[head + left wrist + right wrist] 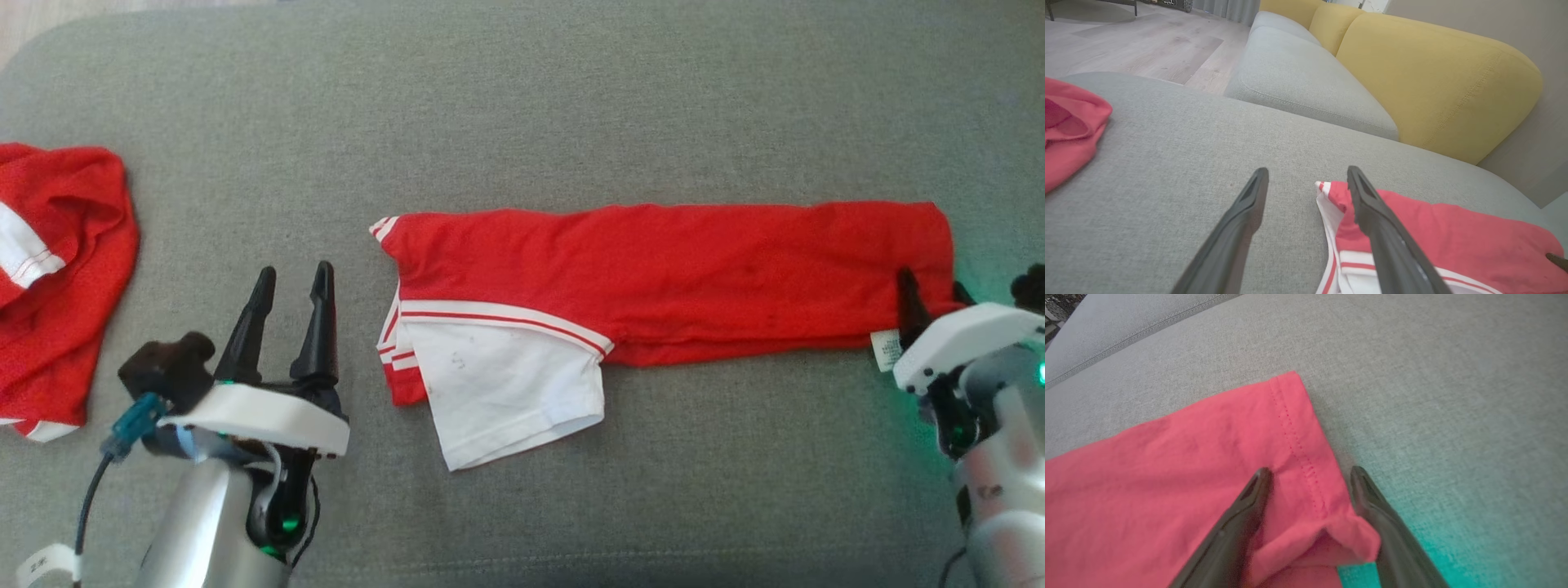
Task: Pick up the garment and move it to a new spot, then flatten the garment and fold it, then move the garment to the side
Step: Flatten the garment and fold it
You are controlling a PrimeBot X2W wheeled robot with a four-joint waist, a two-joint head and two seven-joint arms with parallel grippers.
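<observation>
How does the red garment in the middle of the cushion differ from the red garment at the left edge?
The middle garment lies stretched in a long flat strip; the left garment sits bunched in a heap. The open fingers of the right gripper straddle the middle garment's hem corner; the left garment lies far from it. Both are red with white trim and rest on the grey cushion.
</observation>
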